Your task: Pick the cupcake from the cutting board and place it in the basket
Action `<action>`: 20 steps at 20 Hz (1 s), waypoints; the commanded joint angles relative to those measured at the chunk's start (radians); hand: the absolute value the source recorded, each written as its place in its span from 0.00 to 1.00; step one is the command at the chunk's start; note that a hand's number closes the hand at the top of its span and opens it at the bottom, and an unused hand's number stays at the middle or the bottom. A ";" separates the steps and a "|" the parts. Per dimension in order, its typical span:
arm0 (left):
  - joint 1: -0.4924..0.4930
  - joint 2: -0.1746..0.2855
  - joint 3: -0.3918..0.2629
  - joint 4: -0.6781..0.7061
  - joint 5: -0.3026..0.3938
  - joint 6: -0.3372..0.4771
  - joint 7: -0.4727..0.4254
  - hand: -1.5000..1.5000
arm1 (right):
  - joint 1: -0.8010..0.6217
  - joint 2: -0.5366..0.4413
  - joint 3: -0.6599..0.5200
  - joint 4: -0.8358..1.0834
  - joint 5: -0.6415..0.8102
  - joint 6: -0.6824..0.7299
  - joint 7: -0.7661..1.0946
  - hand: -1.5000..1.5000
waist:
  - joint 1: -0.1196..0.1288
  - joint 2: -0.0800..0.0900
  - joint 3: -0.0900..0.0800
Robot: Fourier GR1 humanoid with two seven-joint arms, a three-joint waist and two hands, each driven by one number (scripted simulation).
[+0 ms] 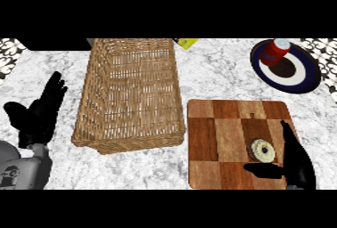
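The cupcake [262,150], pale-topped with a dark wrapper, sits on the checkered wooden cutting board [217,147] toward its right side. My right hand [296,162] stands open just right of the cupcake, fingers straight along its right side and thumb reaching under it from the lower left. It is close to the cupcake but not curled round it. The tall wicker basket [132,95] stands left of the board. At the view's left edge my left hand [36,116] rests open, fingers up.
A dark blue plate [309,75] with a white ring round a dark brown centre sits at the back right, carrying a red can [274,51]. A yellow-green object [187,42] peeks from behind the basket. The counter is grey-white marble.
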 commanded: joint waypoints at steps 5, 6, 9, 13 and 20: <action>-0.010 0.014 0.036 0.002 0.013 -0.023 0.004 0.50 | -0.048 0.014 -0.014 0.144 -0.038 0.026 -0.109 0.00 | 0.002 0.000 0.000; 0.011 -0.004 0.009 -0.074 -0.002 0.000 0.062 0.50 | -0.052 0.011 0.000 0.132 -0.034 0.058 -0.087 1.00 | 0.004 0.000 0.000; 0.023 -0.024 -0.005 -0.002 -0.027 0.005 -0.010 0.50 | -0.047 -0.008 0.060 0.195 0.020 0.081 -0.133 1.00 | 0.005 0.002 0.000; -0.014 -0.031 -0.008 0.010 -0.031 0.012 0.004 0.50 | -0.078 0.047 0.025 0.189 -0.056 0.052 -0.170 1.00 | 0.001 0.002 0.000; -0.001 0.001 0.025 -0.022 0.008 -0.027 0.018 0.50 | -0.063 0.063 0.029 0.227 -0.025 0.026 -0.201 1.00 | 0.006 0.002 0.000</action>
